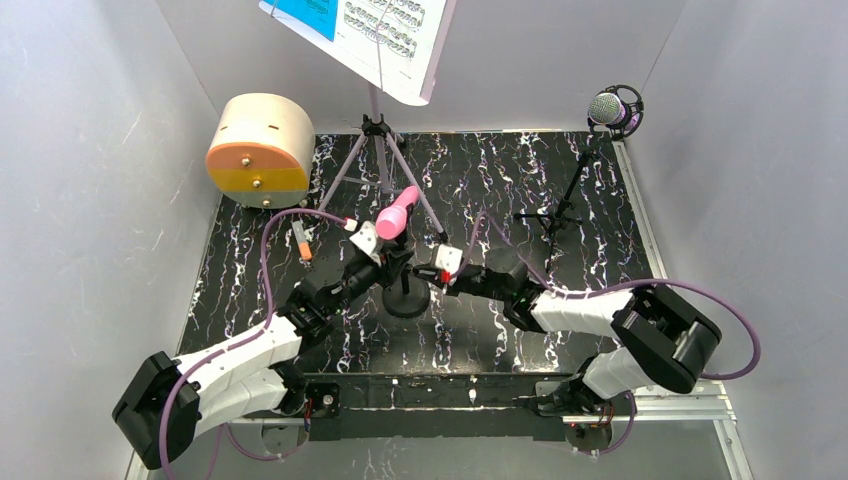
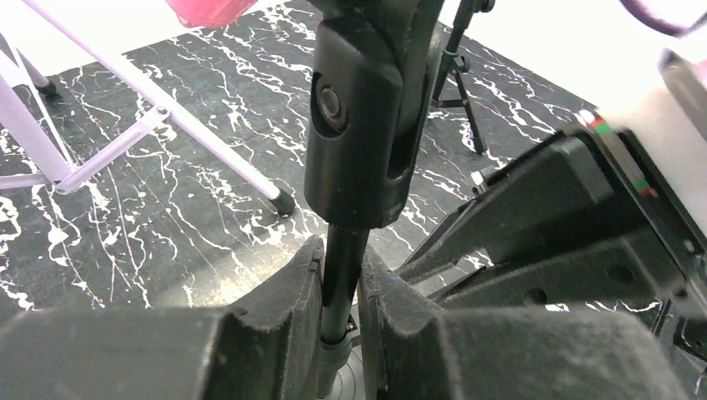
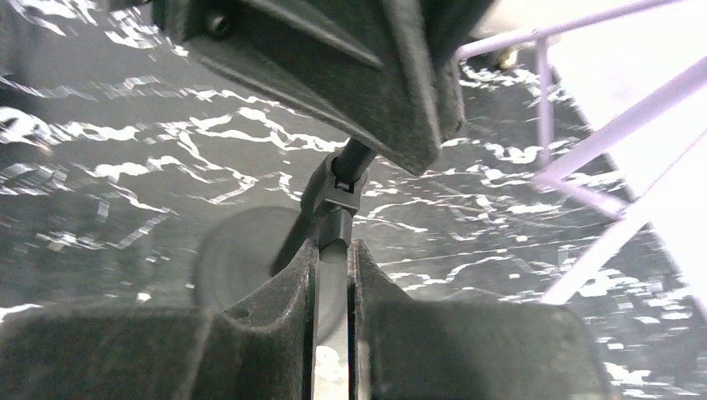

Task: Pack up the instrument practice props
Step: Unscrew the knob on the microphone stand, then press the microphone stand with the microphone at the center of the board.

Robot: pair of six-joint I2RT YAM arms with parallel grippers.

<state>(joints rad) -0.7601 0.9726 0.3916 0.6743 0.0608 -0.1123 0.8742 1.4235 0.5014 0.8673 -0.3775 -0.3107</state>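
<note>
The top of the music stand (image 1: 378, 118) and its sheet music (image 1: 388, 30) run off the far edge of the overhead view, and the printed notes and the text on the blue sheet (image 1: 308, 12) are too small to read; no brand or label shows anywhere; in the left wrist view only a blurred corner of the pink microphone (image 1: 398, 212) shows at the top edge, and in the right wrist view the round base is a dim smear; a small orange thing (image 1: 303, 243) on the black marbled table (image 1: 500, 170) is too small to name; the left gripper (image 2: 340, 268) is closed tight on the thin pole of the black stand (image 1: 406, 298), just under its clip, and the right gripper (image 3: 332, 260) pinches the small knob on the same pole lower down, at a joint above the base; the stand sits mid-table on the near side with the microphone tilted in its clip; the silver-mesh microphone (image 1: 606, 106) stands on its tripod (image 1: 558, 212) at the far right; a round cream box (image 1: 258, 150) lies far left.
</note>
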